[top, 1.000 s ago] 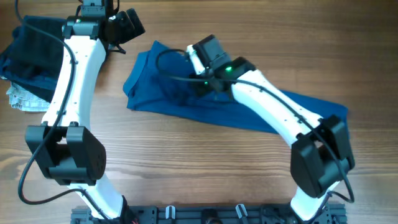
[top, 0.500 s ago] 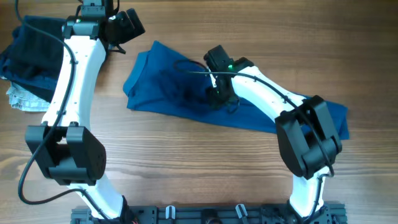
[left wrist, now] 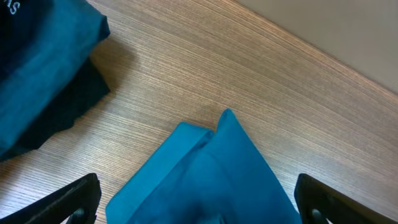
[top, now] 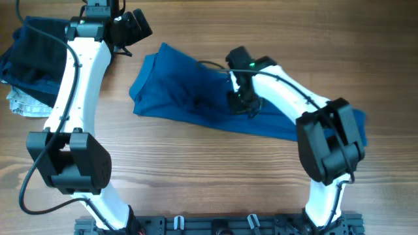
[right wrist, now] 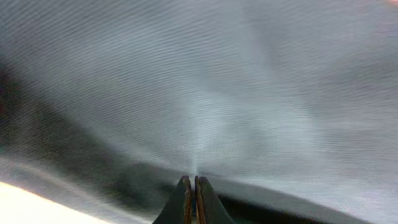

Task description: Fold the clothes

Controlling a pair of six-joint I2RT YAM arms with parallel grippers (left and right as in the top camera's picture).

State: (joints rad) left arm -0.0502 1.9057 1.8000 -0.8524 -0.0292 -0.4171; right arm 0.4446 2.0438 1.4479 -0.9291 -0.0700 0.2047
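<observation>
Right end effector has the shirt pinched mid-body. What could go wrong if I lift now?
The right end effector grips only a thin pinch mid T-shirt; lifting may bunch it or slip. The left end effector hangs open above a T-shirt corner, holding nothing, so that end may drag crumpled.

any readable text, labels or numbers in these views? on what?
"S": white print on the pile of folded garments, in the top left corner of the left wrist view. The frame edge cuts off the rest, so the word cannot be read.
The blue T-shirt: no print visible.
Nothing else readable.
</observation>
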